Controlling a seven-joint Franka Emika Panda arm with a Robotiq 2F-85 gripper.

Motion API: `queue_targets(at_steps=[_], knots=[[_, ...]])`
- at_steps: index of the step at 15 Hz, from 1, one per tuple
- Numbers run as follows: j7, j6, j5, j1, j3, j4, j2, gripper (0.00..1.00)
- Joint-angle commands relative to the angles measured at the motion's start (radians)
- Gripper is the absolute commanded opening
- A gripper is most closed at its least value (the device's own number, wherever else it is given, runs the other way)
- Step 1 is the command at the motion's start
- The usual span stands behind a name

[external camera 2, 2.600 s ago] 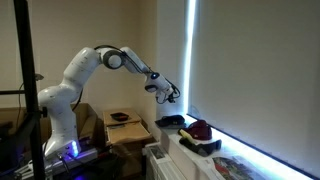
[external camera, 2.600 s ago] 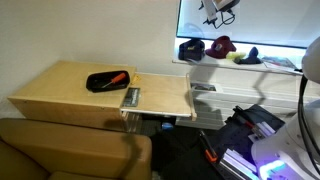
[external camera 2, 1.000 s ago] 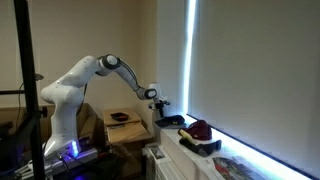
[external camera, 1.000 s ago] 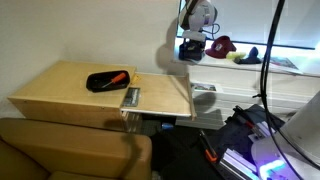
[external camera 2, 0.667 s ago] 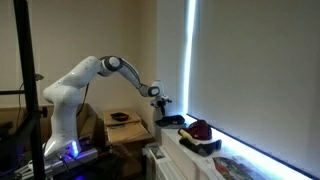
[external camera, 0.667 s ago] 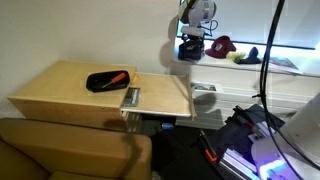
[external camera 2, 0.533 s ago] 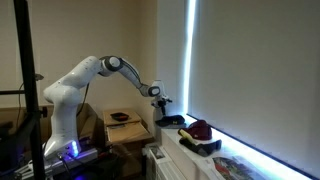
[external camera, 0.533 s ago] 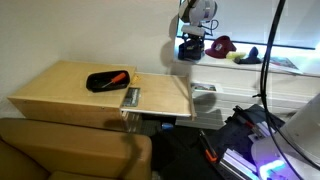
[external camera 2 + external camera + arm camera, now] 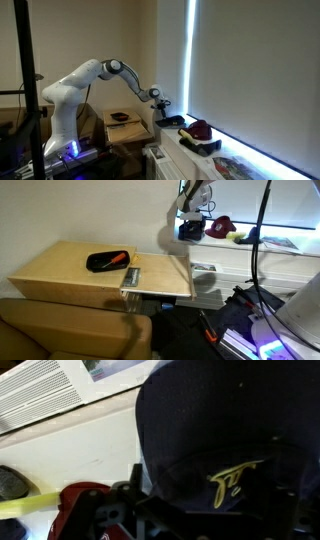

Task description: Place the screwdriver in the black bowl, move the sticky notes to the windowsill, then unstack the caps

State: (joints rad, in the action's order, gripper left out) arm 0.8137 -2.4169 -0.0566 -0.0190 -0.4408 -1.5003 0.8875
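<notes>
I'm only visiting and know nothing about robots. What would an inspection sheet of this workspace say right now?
Surface: light wooden table, carrying a bowl and one small item.
Job's things: screwdriver lies in the black bowl; dark cap and red cap sit side by side on the windowsill; sticky notes not made out.
Clutter: small grey object near the table edge.
Grippers: gripper open, just above the dark cap, holding nothing.
Cables: dark cable hangs down past the windowsill.
Surroundings: brown seat in front of the table; bright window behind the sill.
</notes>
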Motion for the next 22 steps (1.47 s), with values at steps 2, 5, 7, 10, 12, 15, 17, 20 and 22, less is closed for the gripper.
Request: queue_targets(at_steps=[2, 5, 7, 10, 12, 15, 17, 20, 22], knots=[[0.048, 0.061, -0.159, -0.053, -0.011, 0.065, 0.066, 1.0], [0.036, -0.064, -0.197, -0.055, -0.004, -0.005, 0.014, 1.0], [0.052, -0.182, -0.226, -0.071, -0.017, -0.051, -0.008, 1.0], [0.209, -0.335, -0.188, -0.106, -0.092, -0.124, -0.042, 1.0], [0.176, -0.298, -0.19, -0.087, -0.074, -0.05, 0.009, 1.0], [0.124, -0.353, -0.149, -0.016, -0.009, -0.059, -0.014, 1.0], [0.149, -0.521, -0.118, -0.009, -0.014, -0.131, -0.043, 1.0], [0.184, -0.77, -0.019, -0.039, -0.081, -0.28, -0.077, 1.0], [0.057, -0.839, 0.051, 0.036, 0.007, -0.288, -0.089, 1.0]])
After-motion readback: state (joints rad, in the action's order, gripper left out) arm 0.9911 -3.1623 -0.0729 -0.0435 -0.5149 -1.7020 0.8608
